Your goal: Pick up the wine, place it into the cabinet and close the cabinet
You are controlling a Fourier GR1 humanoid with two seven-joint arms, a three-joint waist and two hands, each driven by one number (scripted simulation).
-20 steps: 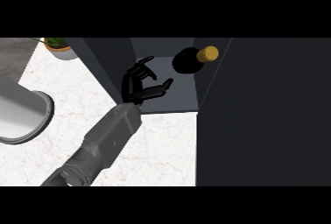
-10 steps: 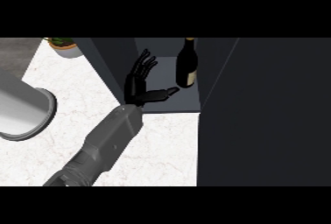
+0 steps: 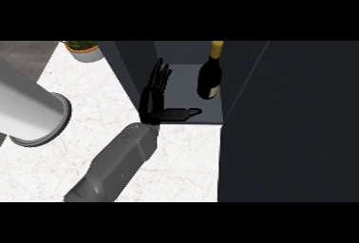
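Upright now, the dark glass wine bottle (image 3: 210, 76) stands inside the cabinet (image 3: 188, 90) — hand (image 3: 155, 97) beside it, fingers straightened, empty.

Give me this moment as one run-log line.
wine bottle: in cabinet | left hand: open beside bottle, apart | cabinet: open | right hand: out of view
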